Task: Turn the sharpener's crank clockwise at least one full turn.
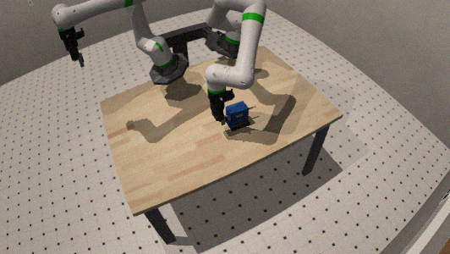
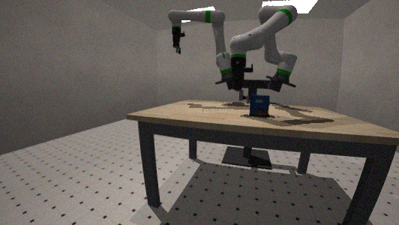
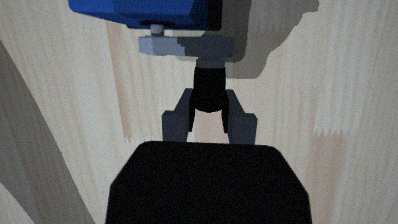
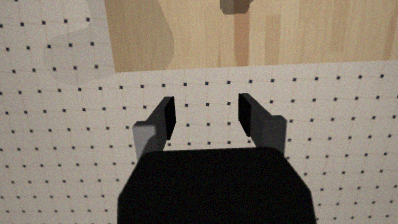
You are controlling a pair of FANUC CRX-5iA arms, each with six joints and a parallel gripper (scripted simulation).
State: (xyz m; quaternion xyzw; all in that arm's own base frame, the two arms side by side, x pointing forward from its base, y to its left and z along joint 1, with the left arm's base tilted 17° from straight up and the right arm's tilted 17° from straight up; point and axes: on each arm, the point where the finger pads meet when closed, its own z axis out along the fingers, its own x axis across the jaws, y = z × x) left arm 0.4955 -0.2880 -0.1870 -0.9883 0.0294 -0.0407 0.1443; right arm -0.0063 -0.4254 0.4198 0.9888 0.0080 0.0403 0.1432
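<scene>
The blue sharpener (image 1: 237, 114) (image 2: 259, 104) (image 3: 150, 10) stands upright on the table. In the left wrist view its grey crank arm (image 3: 160, 45) reaches from the shaft at the left to the black handle (image 3: 209, 82) at the right. My left gripper (image 1: 222, 121) (image 3: 208, 102) is shut on that handle, beside the sharpener's crank side. The crank is mostly hidden in the top and exterior views. My right gripper (image 1: 81, 62) (image 2: 178, 50) (image 4: 206, 108) is open and empty, high up beyond the table's edge, far from the sharpener.
The wooden table (image 1: 169, 169) (image 2: 180, 112) carries the sharpener near its middle. A thin rod (image 1: 252, 107) sticks out of the sharpener's side opposite the crank. The left arm (image 1: 249, 55) reaches over the table from its back edge. Arm shadows cross the top.
</scene>
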